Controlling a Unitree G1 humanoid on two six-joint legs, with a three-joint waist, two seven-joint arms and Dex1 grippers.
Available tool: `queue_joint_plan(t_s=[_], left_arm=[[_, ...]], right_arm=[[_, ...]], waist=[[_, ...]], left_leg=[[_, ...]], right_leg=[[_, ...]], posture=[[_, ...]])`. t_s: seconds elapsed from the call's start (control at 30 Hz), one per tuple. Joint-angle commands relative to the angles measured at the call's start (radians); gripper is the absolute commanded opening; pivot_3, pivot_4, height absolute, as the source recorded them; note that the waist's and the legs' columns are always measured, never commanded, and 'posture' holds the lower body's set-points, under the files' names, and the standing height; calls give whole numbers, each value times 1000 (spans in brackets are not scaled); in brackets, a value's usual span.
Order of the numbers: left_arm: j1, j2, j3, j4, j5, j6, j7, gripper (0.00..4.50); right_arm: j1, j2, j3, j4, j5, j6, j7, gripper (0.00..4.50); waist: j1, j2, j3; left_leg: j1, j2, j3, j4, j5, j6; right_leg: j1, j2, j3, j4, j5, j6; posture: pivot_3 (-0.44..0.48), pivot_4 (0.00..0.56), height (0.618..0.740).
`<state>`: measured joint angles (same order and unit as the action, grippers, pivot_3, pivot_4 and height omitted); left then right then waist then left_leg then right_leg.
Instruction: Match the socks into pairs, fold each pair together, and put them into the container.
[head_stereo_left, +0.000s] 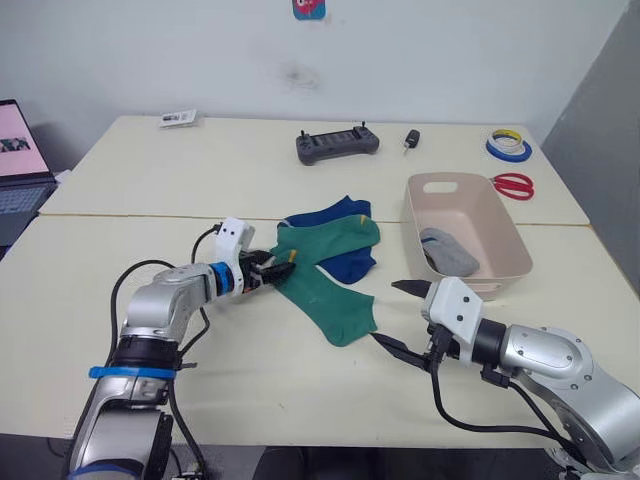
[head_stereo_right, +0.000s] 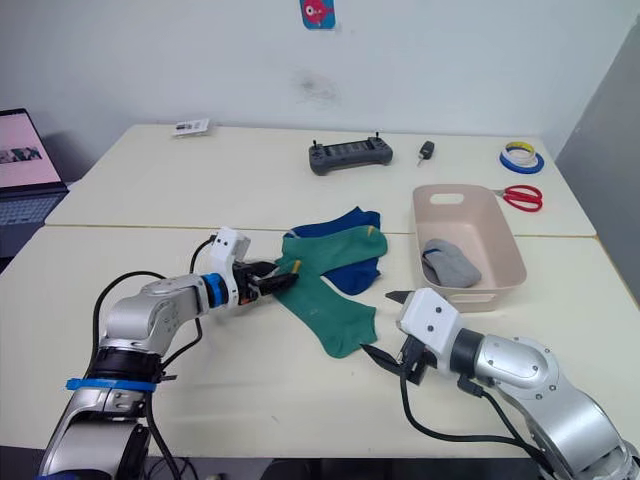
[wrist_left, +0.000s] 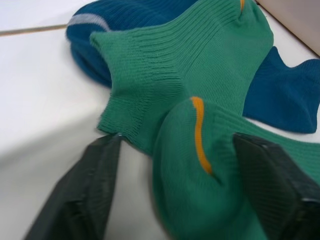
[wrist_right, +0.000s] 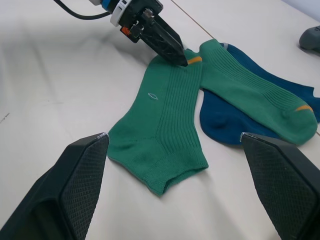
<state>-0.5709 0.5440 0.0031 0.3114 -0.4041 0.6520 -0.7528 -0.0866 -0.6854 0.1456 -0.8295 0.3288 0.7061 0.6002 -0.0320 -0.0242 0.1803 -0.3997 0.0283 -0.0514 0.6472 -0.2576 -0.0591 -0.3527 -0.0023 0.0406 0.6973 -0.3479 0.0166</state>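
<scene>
Two green socks lie crossed in the table's middle: one (head_stereo_left: 330, 300) runs toward me, the other (head_stereo_left: 335, 238) lies across the blue socks (head_stereo_left: 345, 265). My left gripper (head_stereo_left: 278, 268) is open, its fingers (wrist_left: 90, 190) on either side of the near green sock's end with the orange mark (wrist_left: 199, 127). To the right, just off that sock's other end, my right gripper (head_stereo_left: 397, 316) stands open and holds nothing. A grey sock (head_stereo_left: 450, 250) rests inside the beige-pink container (head_stereo_left: 470, 200) at the right.
Along the far side of the table lie a grey controller (head_stereo_left: 337, 145), a car key (head_stereo_left: 411, 139), tape rolls (head_stereo_left: 508, 145) and red scissors (head_stereo_left: 513, 185). A laptop (head_stereo_left: 20, 160) sits at the far left, a small card (head_stereo_left: 178, 118) at the back.
</scene>
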Motion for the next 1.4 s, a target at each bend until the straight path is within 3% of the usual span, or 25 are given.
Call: queue_joint_plan(t_s=[0.03, 0.27, 0.3, 0.53, 0.7, 0.8, 0.97, 1.17, 1.4], left_arm=[[-7, 8, 7, -32, 6, -21, -36, 2381], [102, 70, 65, -204, -57, 46, -88, 188], [118, 77, 73, -226, -69, 60, -91, 37], [174, 88, 96, -297, -86, 86, -83, 37], [189, 80, 95, -310, -81, 80, -77, 37], [199, 81, 98, -311, -78, 76, -76, 0], [221, 88, 112, -315, -79, 64, -71, 0], [330, 115, 184, -438, -155, 103, -96, 0], [561, 178, 343, -669, -355, 261, -115, 0]], right_arm=[[20, 0, -19, -41, -11, -4, -23, 4500], [50, 117, -2, 21, 13, 73, -121, 4500], [40, 141, 17, 49, 2, 75, -136, 4500], [-79, 275, 116, 317, -71, 37, -179, 4500], [-162, 368, 121, 493, -93, 5, -194, 4500], [-178, 378, 123, 529, -96, -8, -176, 3903], [-163, 354, 151, 496, -103, -34, -116, 2146], [-144, 330, 194, 419, -112, -78, -71, 42], [-68, 244, 118, 186, 25, 53, -2, 42]], waist=[[1, 0, 0], [0, 0, 0], [0, 0, 0], [0, 0, 0], [0, 0, 0], [0, 0, 0], [0, 0, 0], [-2, 0, 0], [0, 0, 0]], left_leg=[[0, 0, 0, 0, 0, 0], [0, 1, 0, 0, 0, 0], [0, 1, 0, 0, 0, 0], [1, 0, 0, 0, 0, 0], [0, 0, 0, 0, 0, 0], [0, 0, 0, 0, 0, 0], [0, 1, 0, 0, 0, 0], [1, 1, 0, -1, -2, 3], [0, 1, -1, -1, -2, 4]], right_leg=[[0, 0, 0, 0, 0, 0], [0, 0, 0, 0, 0, 0], [0, 0, 0, 0, 0, 0], [0, 0, 0, 1, 0, 0], [-1, 0, 0, 1, 0, 0], [-1, 0, 0, 1, 0, 0], [-1, 0, 0, 1, 0, 0], [-1, 0, 0, 1, 0, 0], [0, -1, 0, 0, 0, 0]], posture=[[0, 150, 740], [0, 150, 740], [0, 150, 740], [0, 150, 740], [0, 150, 740], [0, 150, 740], [0, 150, 740], [0, 150, 740], [0, 150, 740]])
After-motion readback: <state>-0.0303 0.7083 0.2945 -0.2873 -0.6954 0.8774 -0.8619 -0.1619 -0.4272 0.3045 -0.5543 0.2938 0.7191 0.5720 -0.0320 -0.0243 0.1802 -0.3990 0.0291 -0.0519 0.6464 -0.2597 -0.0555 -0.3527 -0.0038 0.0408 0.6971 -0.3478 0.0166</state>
